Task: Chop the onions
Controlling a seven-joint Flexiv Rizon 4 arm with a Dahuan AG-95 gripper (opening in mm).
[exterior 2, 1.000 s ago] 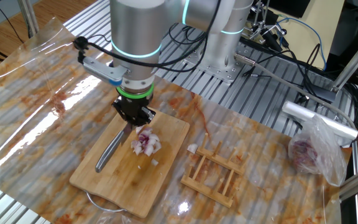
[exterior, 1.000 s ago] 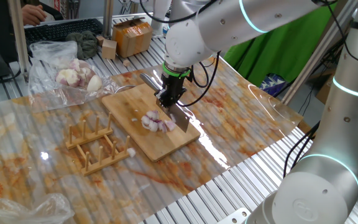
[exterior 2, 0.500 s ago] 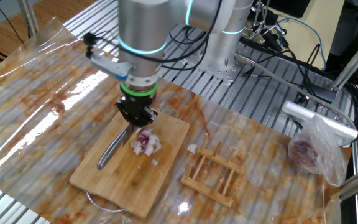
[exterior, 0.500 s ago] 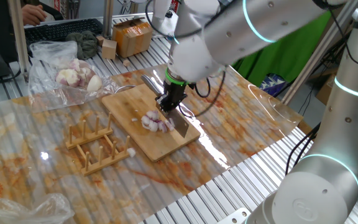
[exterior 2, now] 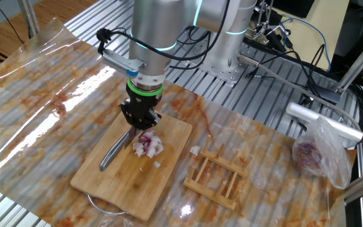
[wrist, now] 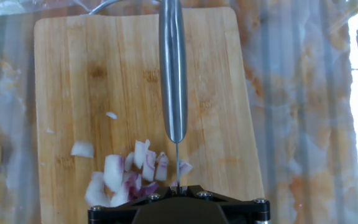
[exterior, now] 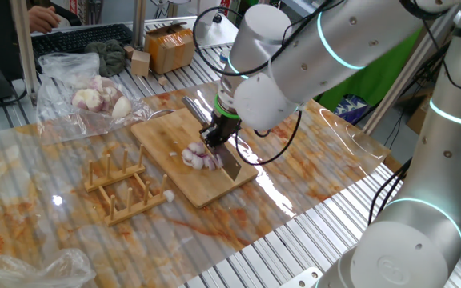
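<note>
In one fixed view, a clear bag of whole peeled bulbs (exterior: 86, 100) lies at the upper left on the counter (exterior: 310, 184). A wooden rack (exterior: 122, 188) stands lower left of centre. The bamboo board (exterior: 174, 140) sits mid-frame with the onions (exterior: 201, 158), a small heap of pale pink diced bits, near its middle. The end effector (exterior: 214, 136) comes down just above and right of the heap. It is clamped on a knife (exterior: 229, 160) whose flat blade slants to the board's right edge.

The other fixed view reverses the layout. The knife's steel handle (exterior 2: 112, 154) reaches toward the lower left over the board (exterior 2: 106, 183). The end effector (exterior 2: 140, 120) stands at the board's top edge, and the onions (exterior 2: 148, 145) lie just below it. The rack (exterior 2: 216, 176) is right of centre. A bag (exterior 2: 320, 154) sits at the far right; its contents are too dim to name for sure.

The hand view also shows the cut itself. The handle (wrist: 173, 68) runs straight up the middle of the board (wrist: 67, 74). The blade appears as a thin line beside the heaped onions (wrist: 132, 171) at lower centre. Stray bits lie left of the heap. The end effector's black body (wrist: 179, 208) fills the bottom edge; its fingers cannot be made out here.
</note>
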